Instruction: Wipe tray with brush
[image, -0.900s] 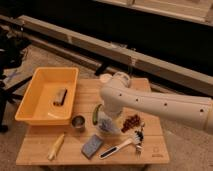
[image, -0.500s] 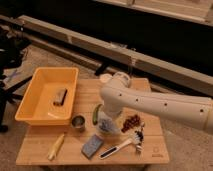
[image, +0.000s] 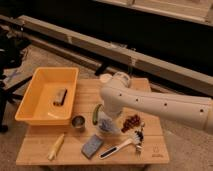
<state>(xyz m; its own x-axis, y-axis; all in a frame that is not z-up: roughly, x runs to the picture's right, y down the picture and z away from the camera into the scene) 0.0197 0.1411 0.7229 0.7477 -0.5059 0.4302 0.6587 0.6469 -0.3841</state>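
The yellow-orange tray (image: 30, 102) sits on the left end of the wooden table. The small tan brush (image: 60, 96) lies inside it, near the middle of the tray floor. My white arm (image: 150, 102) reaches in from the right and bends down over the middle of the table. The gripper (image: 106, 124) hangs at the arm's end, low over the table, right of the tray and apart from the brush. It is mostly hidden by the arm.
Near the gripper are a green vegetable (image: 95, 113), a metal cup (image: 78, 122) and a dark red bunch of grapes (image: 131, 122). Along the front lie a grey-blue sponge (image: 92, 146), a long black-and-white brush (image: 119, 148) and a yellow item (image: 56, 146).
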